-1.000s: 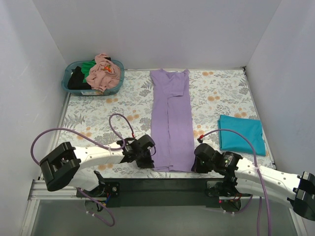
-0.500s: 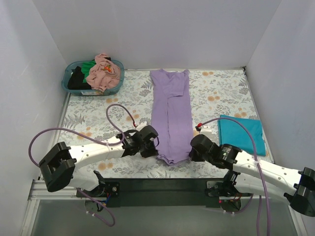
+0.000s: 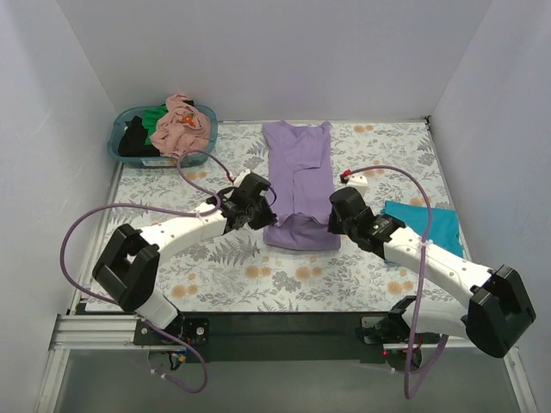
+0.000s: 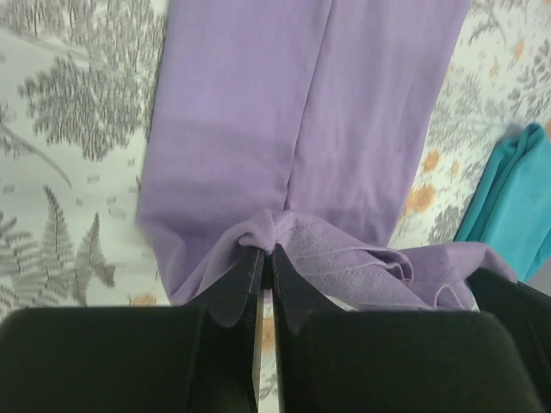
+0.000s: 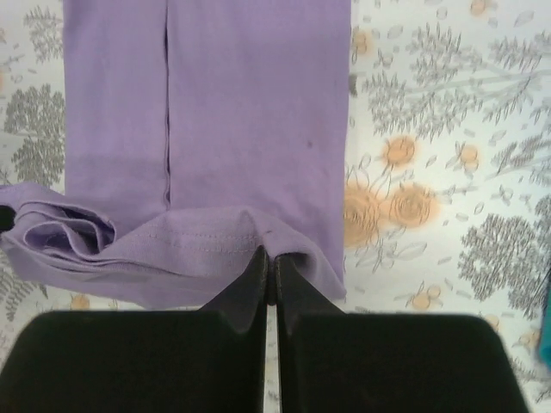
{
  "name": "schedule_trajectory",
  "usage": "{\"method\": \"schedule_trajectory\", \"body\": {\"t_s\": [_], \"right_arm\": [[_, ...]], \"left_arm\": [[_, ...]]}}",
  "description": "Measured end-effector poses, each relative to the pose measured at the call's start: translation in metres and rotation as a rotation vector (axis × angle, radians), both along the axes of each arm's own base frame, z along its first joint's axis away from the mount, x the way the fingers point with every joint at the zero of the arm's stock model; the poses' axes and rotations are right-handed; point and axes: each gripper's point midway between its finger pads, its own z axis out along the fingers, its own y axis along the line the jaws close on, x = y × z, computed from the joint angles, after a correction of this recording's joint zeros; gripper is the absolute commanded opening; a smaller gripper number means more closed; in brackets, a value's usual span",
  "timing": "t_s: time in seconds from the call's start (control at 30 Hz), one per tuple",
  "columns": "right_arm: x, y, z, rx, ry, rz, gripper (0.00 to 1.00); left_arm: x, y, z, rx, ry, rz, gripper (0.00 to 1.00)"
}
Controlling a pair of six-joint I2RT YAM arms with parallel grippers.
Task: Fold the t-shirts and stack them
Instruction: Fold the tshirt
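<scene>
Up from the near edge since a second ago comes the hem of the purple shirt, now bunched at mid-counter. Our left end effector and right end effector are each clamped on a hem corner. We judge the lengthwise fold half done. Next, the hem must travel on to a spot short of the collar, land square, then be released. Our teal shirt lies at right.

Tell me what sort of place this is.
Probably a robot test booth set up for laundry folding: plain white walls enclose a floral-covered table, a basket holds crumpled shirts, and a lavender t-shirt lies half folded.
</scene>
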Motion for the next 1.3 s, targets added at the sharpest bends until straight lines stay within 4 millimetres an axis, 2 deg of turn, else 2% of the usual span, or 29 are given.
{"method": "schedule_trajectory", "body": {"t_s": [0.3,0.5,0.7,0.93,1.0,1.03,1.07,1.13,1.17,1.23,1.27,1.3], "right_arm": [[0.078,0.003,0.027,0.006,-0.094,0.006,0.01],[0.120,0.000,0.019,0.001,-0.087,0.010,0.01],[0.156,0.004,0.007,-0.011,-0.073,0.026,0.01],[0.178,0.008,-0.008,-0.005,-0.045,0.041,0.01],[0.184,0.008,-0.011,-0.001,-0.038,0.041,0.03],[0.187,0.009,-0.013,0.001,-0.033,0.042,0.11],[0.190,0.009,-0.014,0.004,-0.031,0.041,0.35],[0.197,0.008,-0.016,0.010,-0.028,0.038,0.56],[0.201,0.009,-0.017,0.014,-0.028,0.044,0.83],[0.206,0.009,-0.015,0.022,-0.030,0.052,0.93],[0.207,0.009,-0.013,0.027,-0.032,0.058,0.96],[0.208,0.009,-0.012,0.028,-0.034,0.064,0.98]], "left_arm": [[0.078,-0.003,0.008,-0.008,-0.065,0.044,0.00],[0.123,-0.005,0.000,-0.003,-0.085,0.054,0.00],[0.150,-0.003,-0.009,0.011,-0.093,0.063,0.00],[0.165,0.003,-0.022,0.024,-0.080,0.079,0.00],[0.170,0.004,-0.026,0.023,-0.075,0.082,0.16],[0.172,0.005,-0.028,0.024,-0.071,0.082,0.37],[0.174,0.005,-0.031,0.027,-0.069,0.079,0.45],[0.177,0.005,-0.033,0.025,-0.061,0.083,0.59],[0.179,0.005,-0.033,0.026,-0.063,0.084,0.66],[0.182,0.004,-0.031,0.025,-0.066,0.086,0.77],[0.182,0.005,-0.030,0.024,-0.066,0.087,0.89],[0.182,0.005,-0.027,0.023,-0.069,0.089,0.91]]}}
